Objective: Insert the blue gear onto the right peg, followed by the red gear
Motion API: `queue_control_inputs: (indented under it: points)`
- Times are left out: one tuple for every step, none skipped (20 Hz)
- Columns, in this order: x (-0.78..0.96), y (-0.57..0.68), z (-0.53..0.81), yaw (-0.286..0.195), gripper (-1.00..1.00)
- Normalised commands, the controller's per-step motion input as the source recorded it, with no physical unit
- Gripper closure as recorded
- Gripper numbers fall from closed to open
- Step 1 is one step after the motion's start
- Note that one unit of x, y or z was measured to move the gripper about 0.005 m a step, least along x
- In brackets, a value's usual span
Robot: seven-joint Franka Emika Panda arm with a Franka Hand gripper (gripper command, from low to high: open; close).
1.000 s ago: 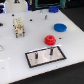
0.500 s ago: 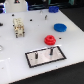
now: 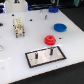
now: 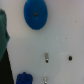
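Both gears waited off the plate, pegs bare.
Blue gear (image 3: pixel 60 27) lay on the table well beyond the plate (image 3: pixel 45 58), red gear (image 3: pixel 50 39) just behind the right peg (image 3: pixel 51 50), likely staged for pickup; the gripper's opening couldn't be told, though it held neither gear.

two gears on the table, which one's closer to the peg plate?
The red gear, small with a raised hub, just beyond the plate. The wider, flat blue gear lies farther back, toward the exterior view's right.
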Motion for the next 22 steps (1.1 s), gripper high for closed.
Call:
queue_control_inputs:
  points:
    - [-0.36, 0.20, -0.55, 0.000, -1.00]
    - [-0.33, 0.17, -0.56, 0.000, -1.00]
    - [-0.28, 0.15, -0.58, 0.000, -1.00]
    - [-0.25, 0.14, -0.57, 0.000, -1.00]
    - [-0.23, 0.13, -0.59, 0.000, -1.00]
    - [-0.23, 0.13, -0.59, 0.000, -1.00]
    - [-0.23, 0.15, -0.55, 0.000, -1.00]
    - [-0.25, 0.18, -0.54, 0.000, -1.00]
    - [-0.27, 0.17, -0.56, 0.000, -1.00]
    - [-0.29, 0.15, -0.57, 0.000, -1.00]
    - [-0.33, 0.09, -0.53, 0.000, -1.00]
    - [-0.30, 0.00, -0.46, 0.000, -1.00]
    - [-0.29, 0.00, -0.43, 0.000, -1.00]
    - [-0.29, 0.00, -0.43, 0.000, -1.00]
    - [-0.29, 0.01, -0.43, 0.000, -1.00]
    - [-0.30, 0.04, -0.43, 0.000, -1.00]
    - [-0.29, 0.09, -0.43, 0.000, -1.00]
    - [-0.29, 0.07, -0.46, 0.000, -1.00]
    - [-0.28, 0.08, -0.45, 0.000, -1.00]
    - [-0.27, 0.08, -0.45, 0.000, -1.00]
    - [-0.27, 0.09, -0.43, 0.000, -1.00]
    - [-0.27, 0.12, -0.44, 0.000, -1.00]
